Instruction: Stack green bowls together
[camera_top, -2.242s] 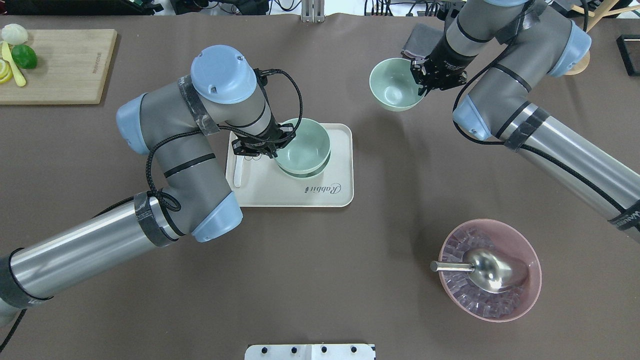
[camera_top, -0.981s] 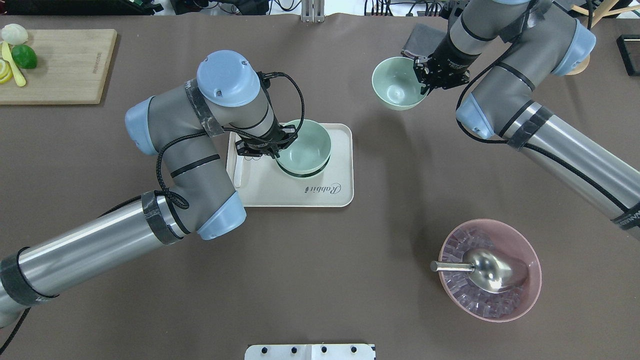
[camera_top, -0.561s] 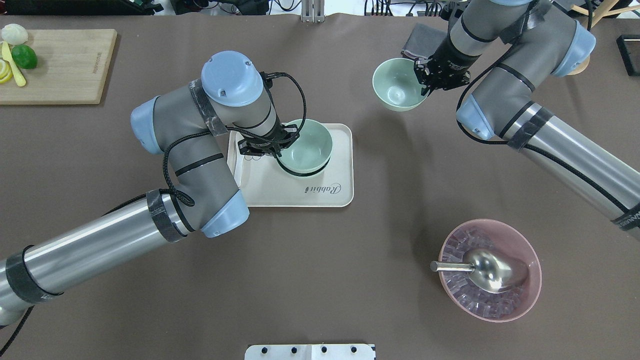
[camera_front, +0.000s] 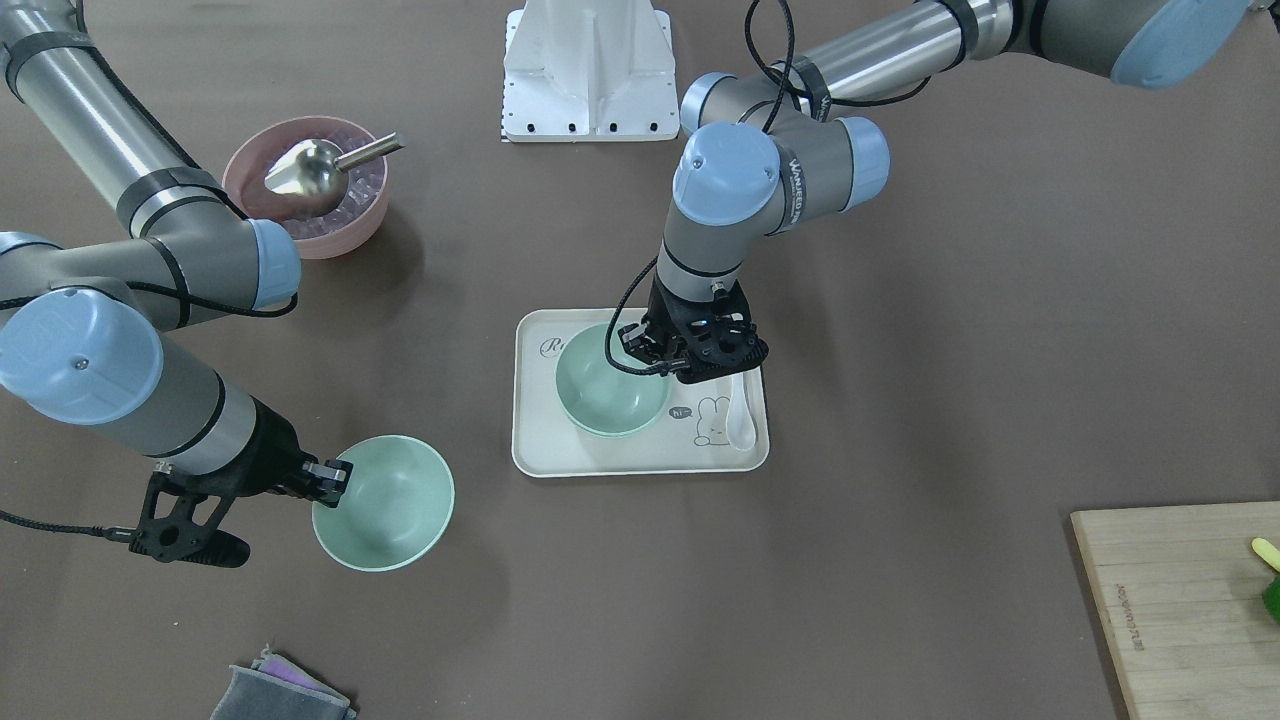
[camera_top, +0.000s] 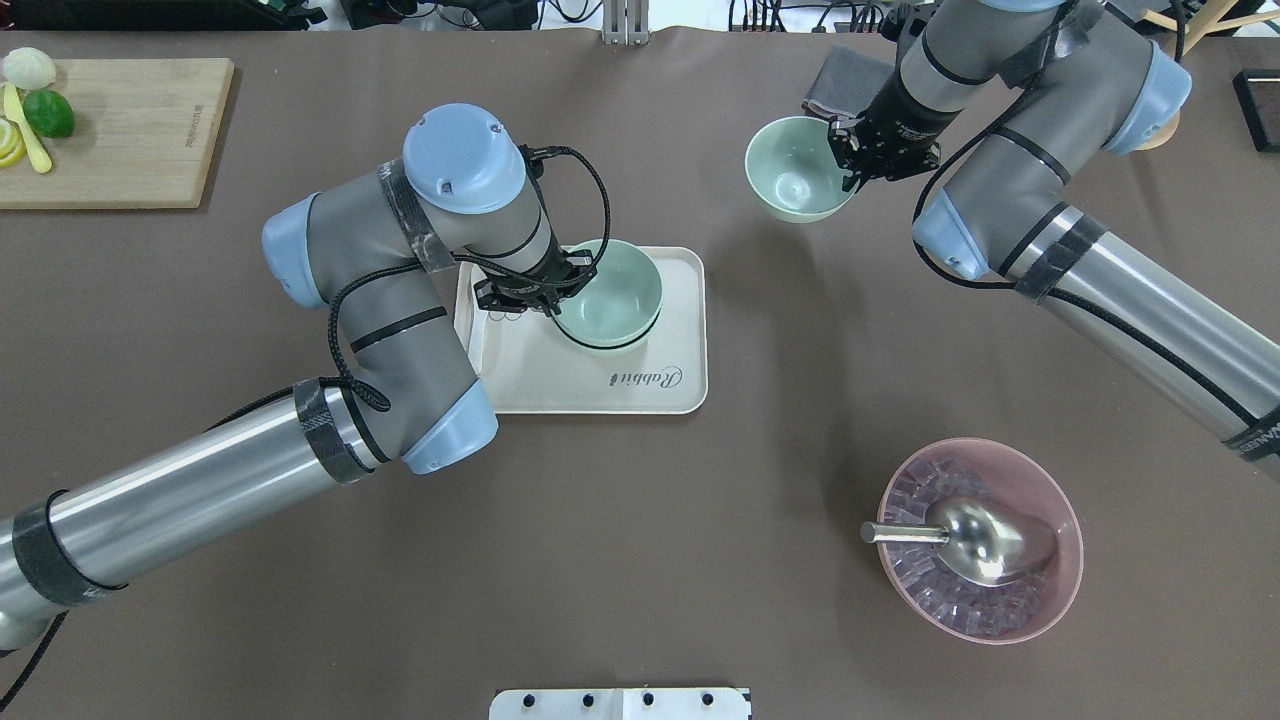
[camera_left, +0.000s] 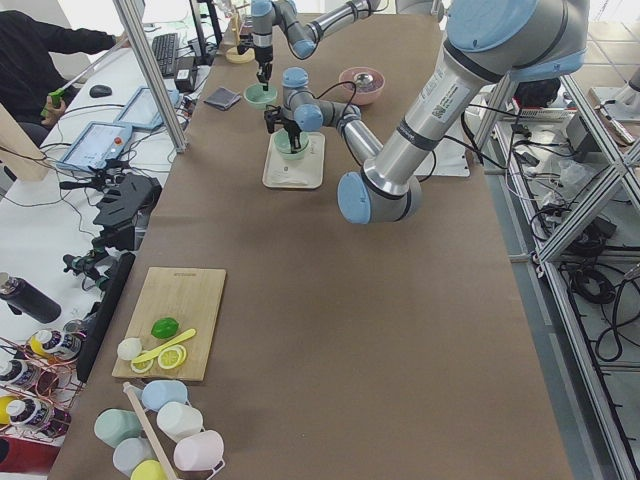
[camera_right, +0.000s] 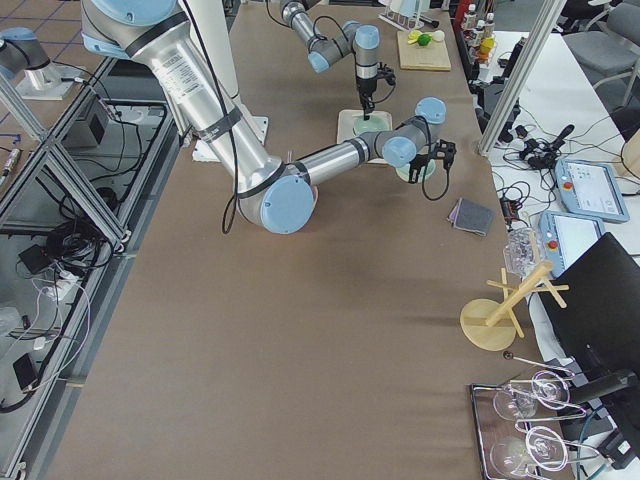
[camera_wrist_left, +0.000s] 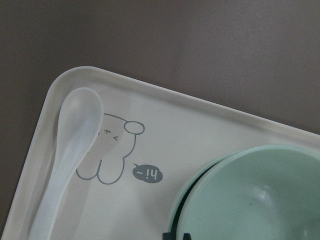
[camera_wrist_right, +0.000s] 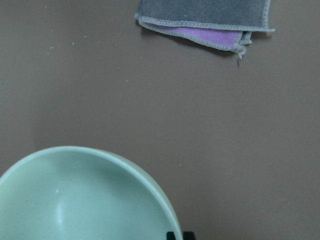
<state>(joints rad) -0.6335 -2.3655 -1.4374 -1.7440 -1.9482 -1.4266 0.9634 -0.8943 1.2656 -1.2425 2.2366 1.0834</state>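
My left gripper (camera_top: 560, 298) is shut on the left rim of a pale green bowl (camera_top: 610, 292). It holds that bowl nested in a second green bowl (camera_wrist_left: 197, 175) on the cream tray (camera_top: 560, 385); a dark gap shows between their rims. They also show in the front view, gripper (camera_front: 650, 362) and bowl (camera_front: 608, 385). My right gripper (camera_top: 848, 172) is shut on the right rim of the third green bowl (camera_top: 795, 170). It holds this bowl above the table at the far right, as the front view shows for gripper (camera_front: 335, 478) and bowl (camera_front: 385, 505).
A pink bowl (camera_top: 1040, 600) with ice and a metal scoop (camera_top: 985, 540) stands at the near right. A white spoon (camera_front: 742, 415) lies on the tray beside the bowls. A folded grey cloth (camera_top: 845, 80) lies behind the right gripper. A cutting board (camera_top: 120, 130) is at the far left.
My left gripper has lowered its bowl down into the bowl on the tray and shifted slightly to the right. The right arm with its bowl has barely moved.
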